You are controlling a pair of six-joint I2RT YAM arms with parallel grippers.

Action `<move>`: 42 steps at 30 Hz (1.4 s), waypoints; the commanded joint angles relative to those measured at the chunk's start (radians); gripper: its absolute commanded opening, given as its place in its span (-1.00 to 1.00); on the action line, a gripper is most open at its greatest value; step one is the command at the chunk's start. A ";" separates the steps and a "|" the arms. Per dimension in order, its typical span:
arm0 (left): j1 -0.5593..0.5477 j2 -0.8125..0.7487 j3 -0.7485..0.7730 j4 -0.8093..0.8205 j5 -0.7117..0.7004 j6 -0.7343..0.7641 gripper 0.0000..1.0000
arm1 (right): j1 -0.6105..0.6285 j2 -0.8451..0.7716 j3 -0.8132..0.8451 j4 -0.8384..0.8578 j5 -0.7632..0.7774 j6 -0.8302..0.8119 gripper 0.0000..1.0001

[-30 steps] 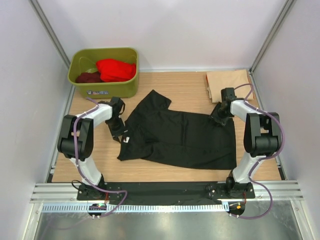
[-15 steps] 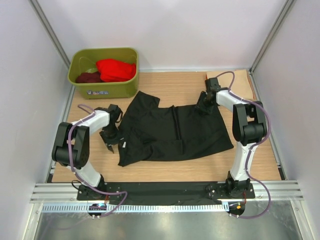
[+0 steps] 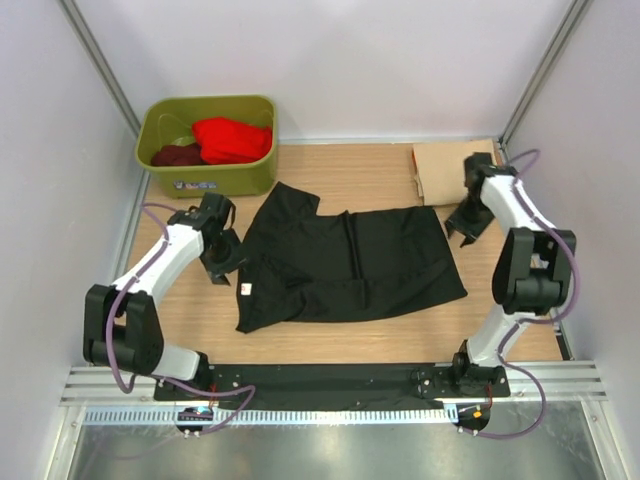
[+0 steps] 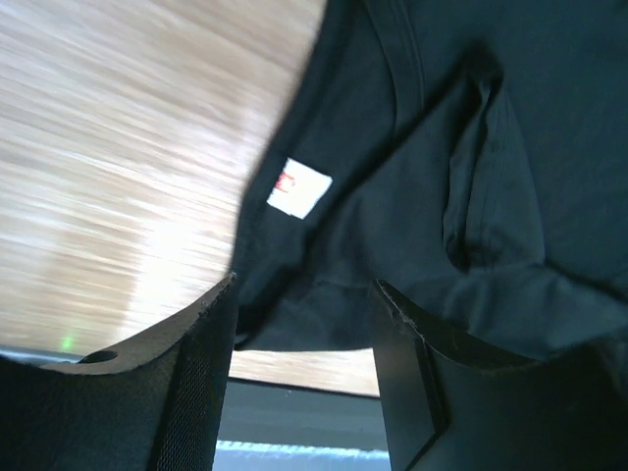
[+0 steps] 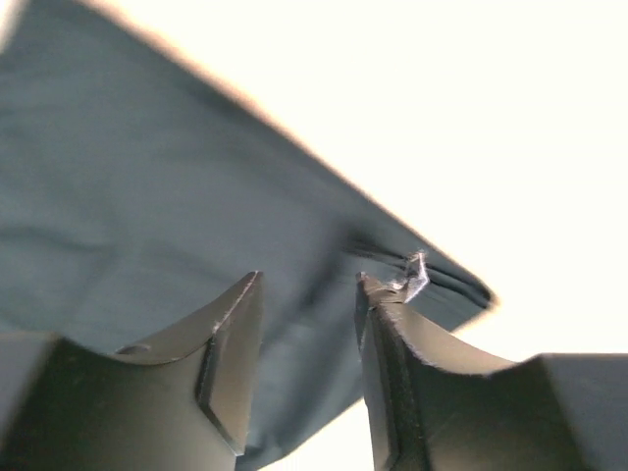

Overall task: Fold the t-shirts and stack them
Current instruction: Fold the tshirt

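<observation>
Four t-shirts, black (image 3: 350, 265), beige (image 3: 440, 172), red (image 3: 232, 140), maroon (image 3: 176, 155); one tub (image 3: 210, 182).

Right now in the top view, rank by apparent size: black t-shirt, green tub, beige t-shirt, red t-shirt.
1. black t-shirt
2. green tub
3. beige t-shirt
4. red t-shirt

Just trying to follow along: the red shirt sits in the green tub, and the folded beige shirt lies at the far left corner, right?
Not quite: the top view shows the beige shirt at the far right corner. The red shirt is in the tub.
</observation>
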 commanded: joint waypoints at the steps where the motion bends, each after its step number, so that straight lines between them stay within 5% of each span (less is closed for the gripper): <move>1: 0.003 -0.011 -0.070 0.111 0.160 0.005 0.13 | -0.078 -0.100 -0.091 -0.071 0.027 0.007 -0.13; 20: 0.004 0.248 -0.083 0.119 0.106 0.033 0.12 | -0.112 -0.218 -0.472 0.108 0.087 0.045 -0.21; 21: 0.004 0.251 -0.084 0.114 0.087 0.033 0.12 | -0.117 -0.233 -0.499 0.110 0.101 0.054 -0.30; 22: 0.006 0.249 -0.097 0.107 0.055 0.030 0.13 | -0.142 -0.261 -0.562 0.108 0.125 0.082 -0.66; 23: 0.006 0.249 -0.097 0.107 0.055 0.027 0.13 | -0.143 -0.261 -0.562 0.108 0.125 0.090 -0.67; 25: 0.007 0.251 -0.107 0.108 0.041 0.021 0.13 | -0.164 -0.294 -0.610 0.117 0.142 0.099 -0.97; 33: 0.012 0.272 -0.124 0.104 -0.028 -0.012 0.13 | -0.190 -0.450 -0.678 0.137 0.162 0.119 -0.95; 42: 0.010 0.203 0.021 0.049 0.056 0.019 0.19 | -0.193 -0.459 -0.520 0.012 0.136 0.125 -0.35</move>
